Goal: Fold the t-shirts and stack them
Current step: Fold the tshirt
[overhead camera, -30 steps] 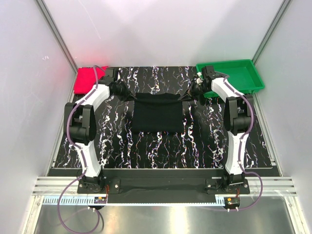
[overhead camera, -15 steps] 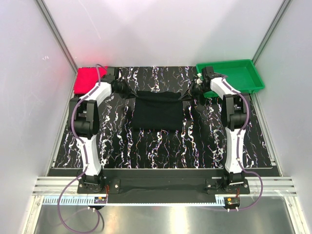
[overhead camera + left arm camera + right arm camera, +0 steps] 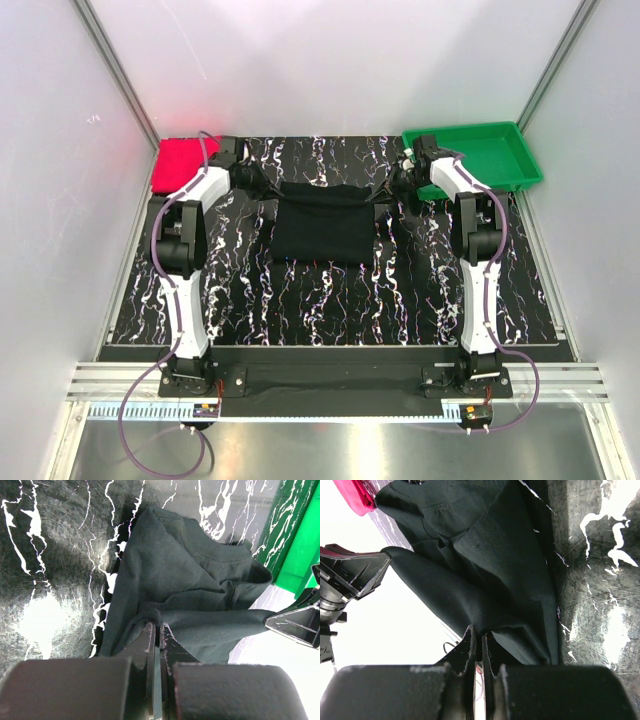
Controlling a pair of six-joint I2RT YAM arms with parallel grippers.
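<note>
The black t-shirt [image 3: 322,225] lies folded in the middle of the dark marbled table, its far edge lifted and stretched between both grippers. My left gripper [image 3: 268,188] pinches the far left corner; in the left wrist view it [image 3: 159,627] is shut on a bunched fold of black t-shirt [image 3: 170,575]. My right gripper [image 3: 385,190] holds the far right corner; the right wrist view shows it [image 3: 481,632] shut on black t-shirt [image 3: 485,545] cloth. The pinkish-red t-shirt [image 3: 175,163] lies folded at the far left corner, also visible as a red edge [image 3: 352,495].
A green plastic tray [image 3: 490,155] stands at the far right corner, just behind the right wrist, and its wall [image 3: 300,545] shows in the left wrist view. White walls with metal posts enclose the table on three sides.
Both grippers have moved a little toward the far edge with the black shirt's corners, and the shirt's near hem has slid away from the arm bases. The right jaws are still shut.
</note>
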